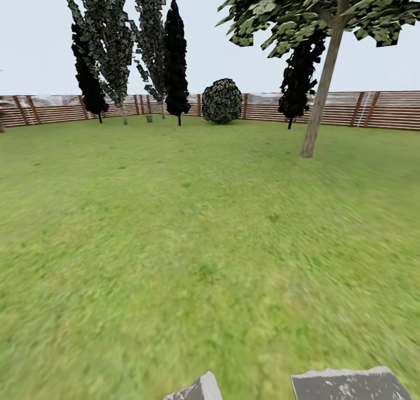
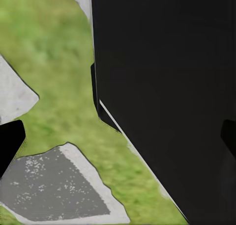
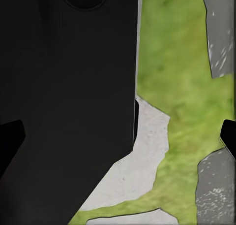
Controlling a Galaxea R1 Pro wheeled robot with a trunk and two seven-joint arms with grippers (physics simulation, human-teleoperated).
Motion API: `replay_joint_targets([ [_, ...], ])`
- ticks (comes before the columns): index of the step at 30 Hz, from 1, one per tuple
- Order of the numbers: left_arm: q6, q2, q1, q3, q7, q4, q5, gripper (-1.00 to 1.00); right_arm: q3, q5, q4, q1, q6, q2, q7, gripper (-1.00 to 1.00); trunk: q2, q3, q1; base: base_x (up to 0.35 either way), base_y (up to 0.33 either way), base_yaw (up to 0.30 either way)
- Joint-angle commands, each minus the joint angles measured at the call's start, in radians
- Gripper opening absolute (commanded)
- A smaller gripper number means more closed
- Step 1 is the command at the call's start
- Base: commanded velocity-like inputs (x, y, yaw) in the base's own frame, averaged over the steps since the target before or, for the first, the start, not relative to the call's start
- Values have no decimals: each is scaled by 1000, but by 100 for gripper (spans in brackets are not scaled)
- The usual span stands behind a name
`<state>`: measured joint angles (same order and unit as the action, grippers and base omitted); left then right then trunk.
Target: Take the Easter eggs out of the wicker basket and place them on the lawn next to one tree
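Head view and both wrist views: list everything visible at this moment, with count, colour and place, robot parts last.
lawn: one, mottled green, fills the foreground up to the fence.
fence: one, brown horizontal slats, across the far edge.
leaning tree: one, pale trunk, green crown, right, nearest.
grey-green trees: two or three, tall, far left by the fence.
black trees: three, one far left, one centre-left, one right behind the leaning tree.
bush: one, round, dark green-grey, centre by the fence.
paving stones: grey, flat on the lawn at the bottom edge.
robot body: black housing in the left wrist view and in the right wrist view; gripper states unclear.
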<state>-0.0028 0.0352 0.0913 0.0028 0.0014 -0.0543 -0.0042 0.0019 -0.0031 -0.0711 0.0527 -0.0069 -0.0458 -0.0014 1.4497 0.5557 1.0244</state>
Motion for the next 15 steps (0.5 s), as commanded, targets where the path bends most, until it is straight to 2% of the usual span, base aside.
replay_joint_targets([
  [1,0,0,1,0,0,-2,0,100,0,0,-2,1,-1,0,0,100,0,1,1,330,0,0],
  [8,0,0,1,0,0,-2,0,100,-5,-4,-2,1,-1,0,0,100,0,1,1,330,0,18],
  [15,0,0,1,0,0,-1,0,100,-5,-5,-2,1,-1,0,0,100,0,1,1,330,0,213],
])
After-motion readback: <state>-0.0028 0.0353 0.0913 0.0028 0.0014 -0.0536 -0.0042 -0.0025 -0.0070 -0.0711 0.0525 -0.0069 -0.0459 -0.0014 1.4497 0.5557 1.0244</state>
